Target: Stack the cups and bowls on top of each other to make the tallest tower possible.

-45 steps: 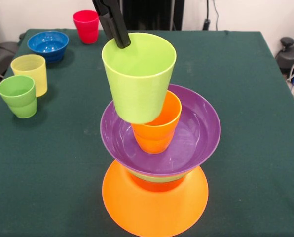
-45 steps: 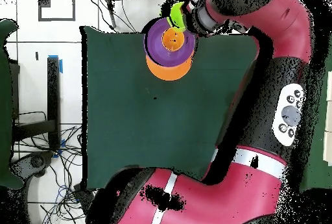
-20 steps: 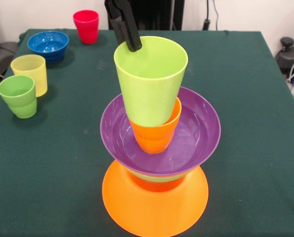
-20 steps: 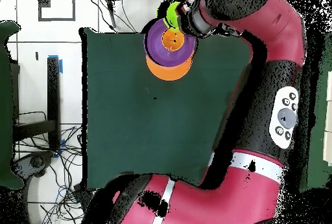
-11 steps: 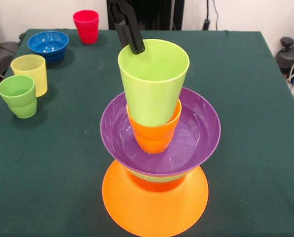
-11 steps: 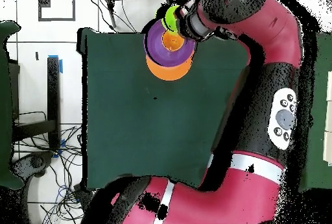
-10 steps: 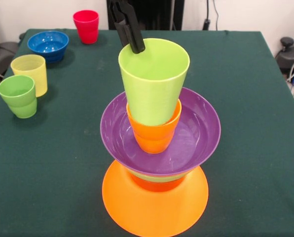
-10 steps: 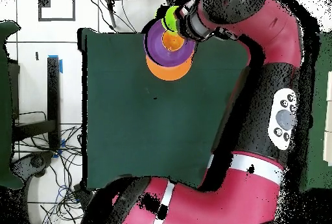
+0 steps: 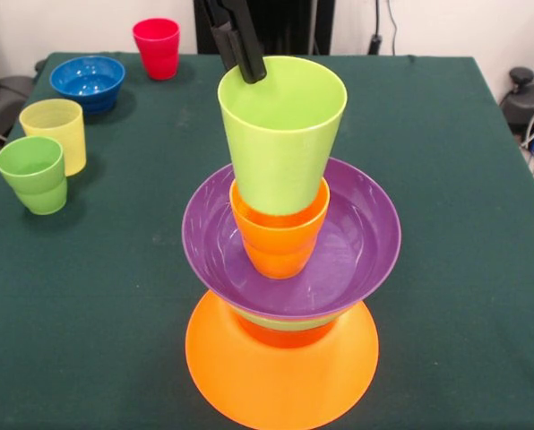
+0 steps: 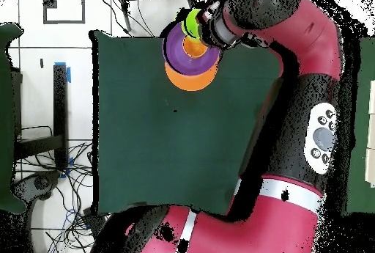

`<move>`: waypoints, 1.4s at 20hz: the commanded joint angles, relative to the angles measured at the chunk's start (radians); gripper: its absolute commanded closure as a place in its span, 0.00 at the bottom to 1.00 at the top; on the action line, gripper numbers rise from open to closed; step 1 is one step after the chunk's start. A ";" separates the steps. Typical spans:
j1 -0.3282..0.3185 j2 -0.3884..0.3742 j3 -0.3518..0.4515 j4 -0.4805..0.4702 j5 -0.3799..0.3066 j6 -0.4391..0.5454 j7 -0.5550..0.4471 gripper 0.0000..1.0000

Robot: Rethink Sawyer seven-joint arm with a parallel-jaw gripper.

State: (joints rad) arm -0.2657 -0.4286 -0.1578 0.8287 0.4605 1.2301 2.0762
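Two cups are seen at the top of the tower (image 9: 285, 296): the lime green cup (image 9: 282, 134) is held upright with its base above the mouth of the orange cup (image 9: 279, 240), which stands in the purple bowl (image 9: 357, 242). The lime green cup is pinched at its rim by the black gripper (image 9: 245, 55), one finger inside the cup and one outside, on the rim's far left part in the front view. Under the purple bowl a light green bowl edge (image 9: 289, 321) and a red-orange bowl (image 9: 283, 337) are partly seen, and all of it is carried by the large orange bowl (image 9: 276, 376), which is turned upside down on the green table (image 9: 446, 161), near the table's near edge in the front view. Toward the table's left edge in that view, the green cup (image 9: 34, 175) and the pale yellow cup (image 9: 55, 133) are set just beside each other, both upright. Nearer the far left corner the blue bowl (image 9: 88, 82) is placed, with the red cup (image 9: 157, 47) beside it at the far edge. From overhead, the red arm (image 10: 307, 81) is seen reaching over the table edge to the tower (image 10: 190, 70), where the lime green cup (image 10: 191, 21) is partly covered by the wrist.
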 commanded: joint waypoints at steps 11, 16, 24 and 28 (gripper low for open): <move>0.022 -0.023 0.127 0.181 -0.093 -0.117 -0.156 1.00; 0.016 -0.027 0.135 0.193 -0.099 -0.129 -0.161 1.00; 0.012 -0.034 0.144 0.206 -0.107 -0.133 -0.159 1.00; 0.009 -0.040 0.153 0.220 -0.111 -0.145 -0.159 1.00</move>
State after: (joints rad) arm -0.2656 -0.4575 -0.1131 0.9119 0.4371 1.1358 2.0762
